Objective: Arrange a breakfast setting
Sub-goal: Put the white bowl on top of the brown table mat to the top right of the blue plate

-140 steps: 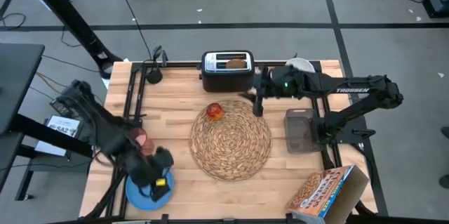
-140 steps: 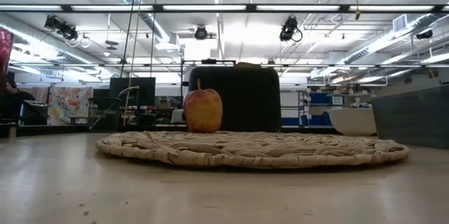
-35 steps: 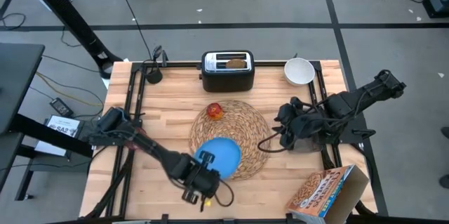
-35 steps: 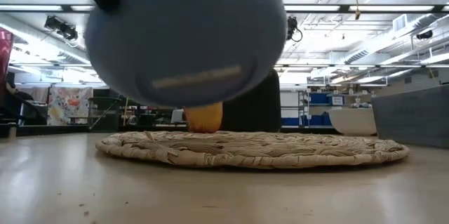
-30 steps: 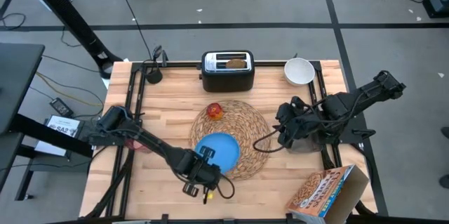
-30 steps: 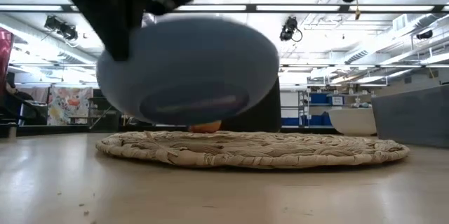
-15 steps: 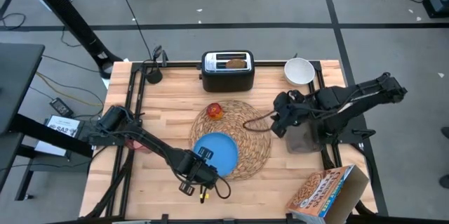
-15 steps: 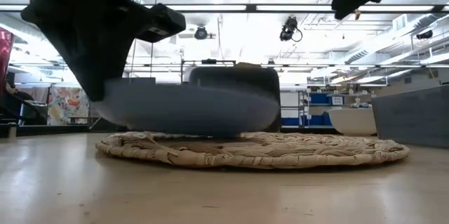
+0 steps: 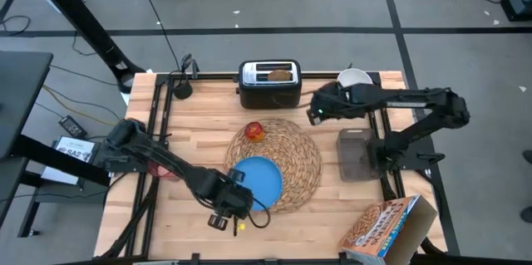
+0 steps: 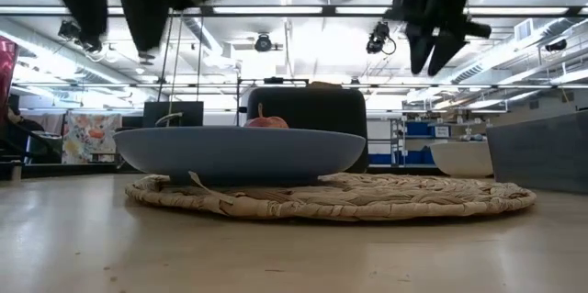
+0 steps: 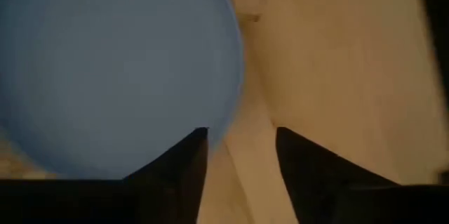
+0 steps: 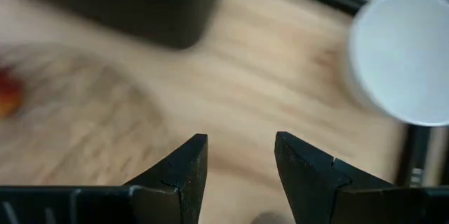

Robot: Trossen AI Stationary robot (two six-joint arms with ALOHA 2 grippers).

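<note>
A round blue plate lies flat on the near left part of the woven straw placemat. The small red fruit sits on the mat's far left part. My left gripper hangs open just above the plate's near left rim, its fingers raised clear of the plate in the low view. My right gripper is open and empty, up in the air between the black toaster and the white bowl. A toast slice stands in a toaster slot.
A dark tray lies right of the mat. A cereal box sits at the near right corner. The right arm reaches across the table's far right part and covers part of the bowl. Bare wood shows left of the mat.
My left gripper has set the tilted blue plate down flat on the placemat, opened, let go and risen a little. My right gripper has swung from above the tray toward the far edge, between toaster and bowl, rolling as it went.
</note>
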